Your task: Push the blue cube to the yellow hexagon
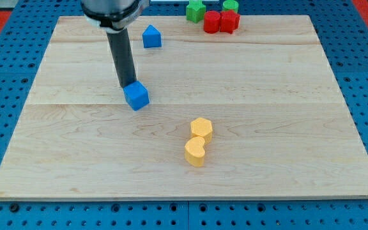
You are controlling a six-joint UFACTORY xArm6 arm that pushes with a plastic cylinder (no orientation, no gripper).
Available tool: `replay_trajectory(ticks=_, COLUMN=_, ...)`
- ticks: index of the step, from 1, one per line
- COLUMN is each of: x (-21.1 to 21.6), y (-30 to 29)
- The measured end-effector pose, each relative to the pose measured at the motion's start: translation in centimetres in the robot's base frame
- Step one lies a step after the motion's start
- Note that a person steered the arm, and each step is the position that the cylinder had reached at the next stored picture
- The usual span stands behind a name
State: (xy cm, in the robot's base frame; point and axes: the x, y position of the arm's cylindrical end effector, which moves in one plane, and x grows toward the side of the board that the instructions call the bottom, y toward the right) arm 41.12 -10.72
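Note:
The blue cube sits on the wooden board, left of centre. My tip touches the cube's upper-left side, on the side away from the yellow blocks. The yellow hexagon lies to the lower right of the cube, near the board's middle. A yellow heart-shaped block lies just below the hexagon and touches it.
A blue house-shaped block stands near the top, right of the rod. At the top edge are a green star-like block, two red blocks and a green round block. A blue pegboard surrounds the board.

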Motion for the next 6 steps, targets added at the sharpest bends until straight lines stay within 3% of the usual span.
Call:
replay_trajectory(ticks=2, x=7.7, y=0.6)
replay_trajectory(ticks=3, x=9.5, y=2.9)
replay_trajectory(ticks=6, x=6.7, y=5.3)
